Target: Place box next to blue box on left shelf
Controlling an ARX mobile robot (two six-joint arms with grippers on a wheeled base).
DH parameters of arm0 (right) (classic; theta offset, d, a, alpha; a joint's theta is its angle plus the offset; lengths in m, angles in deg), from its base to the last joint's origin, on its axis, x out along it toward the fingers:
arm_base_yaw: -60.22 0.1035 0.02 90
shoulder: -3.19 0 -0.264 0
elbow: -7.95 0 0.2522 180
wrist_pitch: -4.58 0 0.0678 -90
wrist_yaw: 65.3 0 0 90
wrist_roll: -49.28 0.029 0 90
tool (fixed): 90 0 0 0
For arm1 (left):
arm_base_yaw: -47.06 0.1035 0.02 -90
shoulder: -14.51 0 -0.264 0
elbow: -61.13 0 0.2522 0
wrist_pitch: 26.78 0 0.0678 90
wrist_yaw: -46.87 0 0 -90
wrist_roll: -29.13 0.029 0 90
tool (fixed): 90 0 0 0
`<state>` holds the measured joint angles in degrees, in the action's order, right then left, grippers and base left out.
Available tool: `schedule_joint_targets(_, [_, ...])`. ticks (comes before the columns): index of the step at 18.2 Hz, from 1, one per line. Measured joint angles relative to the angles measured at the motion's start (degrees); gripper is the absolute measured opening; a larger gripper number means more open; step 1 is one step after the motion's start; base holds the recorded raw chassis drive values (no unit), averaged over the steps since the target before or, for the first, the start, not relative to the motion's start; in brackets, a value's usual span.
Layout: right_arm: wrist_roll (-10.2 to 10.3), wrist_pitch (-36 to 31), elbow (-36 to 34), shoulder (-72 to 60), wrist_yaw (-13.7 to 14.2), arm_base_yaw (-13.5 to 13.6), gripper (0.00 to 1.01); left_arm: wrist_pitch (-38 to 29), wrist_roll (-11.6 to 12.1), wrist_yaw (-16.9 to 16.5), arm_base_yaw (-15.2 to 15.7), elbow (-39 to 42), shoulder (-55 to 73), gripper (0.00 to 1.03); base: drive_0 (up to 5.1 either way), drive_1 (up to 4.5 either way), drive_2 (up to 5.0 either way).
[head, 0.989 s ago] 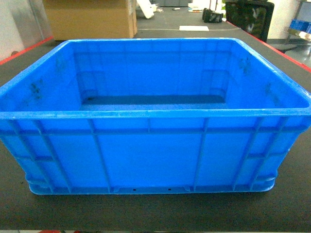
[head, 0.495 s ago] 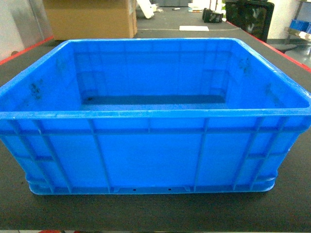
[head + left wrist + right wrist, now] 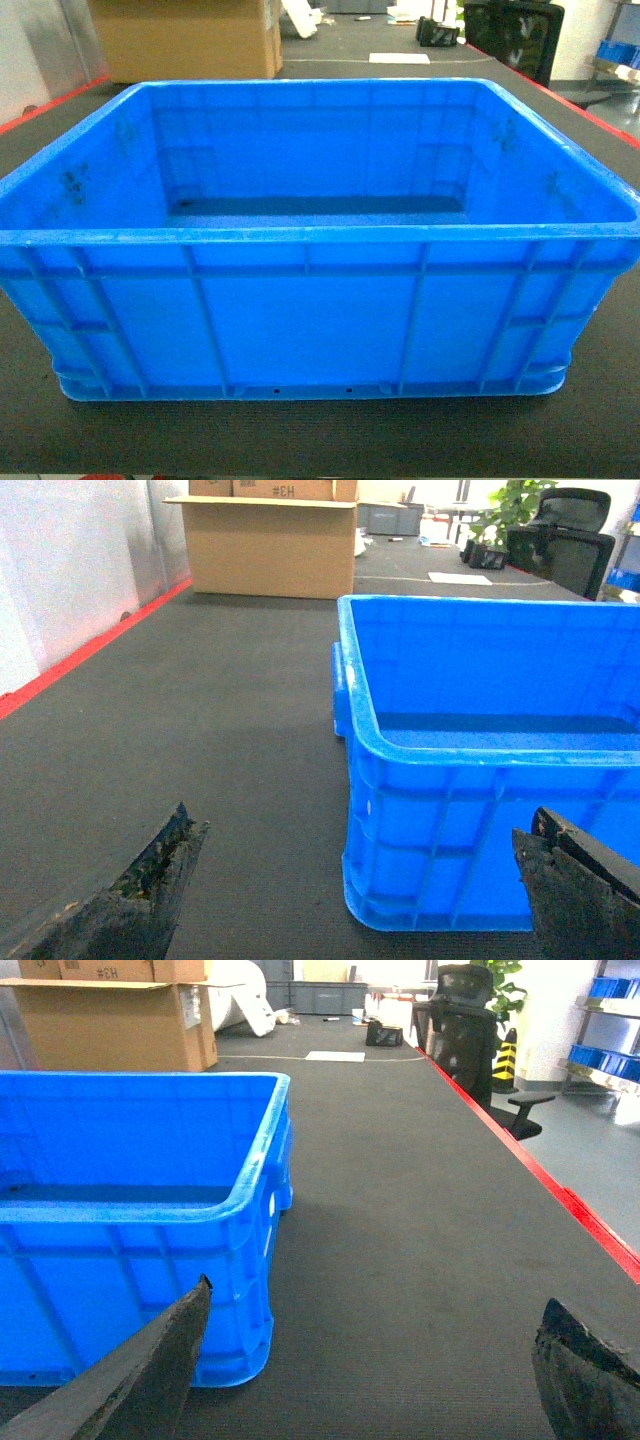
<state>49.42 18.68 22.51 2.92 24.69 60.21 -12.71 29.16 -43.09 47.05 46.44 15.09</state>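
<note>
Head view shows only the box (image 3: 320,240); wrist views show spread end effectors.

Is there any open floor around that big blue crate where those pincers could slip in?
Yes. Bare dark mat lies left of the box, out to the red stripe, and right of it, out to the other red line. Behind it is more crowded: a cardboard carton and an office chair.

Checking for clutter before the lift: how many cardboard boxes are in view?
At least 3: an open cardboard box on the dark mat, with more stacked on top, beyond the blue crate's far left corner. Others may be hidden.
</note>
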Motion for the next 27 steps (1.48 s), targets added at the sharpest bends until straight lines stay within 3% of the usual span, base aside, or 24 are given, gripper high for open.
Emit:
schedule_joint_targets(21, [0.0,0.0,0.0,0.0,0.0,0.0,0.98,0.02,0.0,0.0,0.0,0.0,0.0,0.98,0.0,0.0,0.0])
schedule_joint_targets(24, [0.0,0.02,0.0,0.0,0.0,0.0,0.98,3.65,0.04,0.11,-0.09,-1.03,2.64,0.98,0.0,0.0,0.0])
schedule_joint_targets(25, [-1.29,0.35,0.76,-3.23,3.91,2.14,0.98,-0.68,0.04,0.11,-0.37,-1.84,9.81,0.98,0.0,0.0,0.0])
schedule_joint_targets(26, [-1.62,-6.05,3.93,-14.1,5.09,3.52,0.98,-7.93,0.07,-0.15,-0.37,-3.85,17.75,0.98,0.0,0.0,0.0])
schedule_joint_targets(27, [-1.62,-11.91,8.76,-22.93,4.5,3.5,0.98,-15.37,0.48,-0.68,-0.46,-7.43,25.75,0.98,0.0,0.0,0.0])
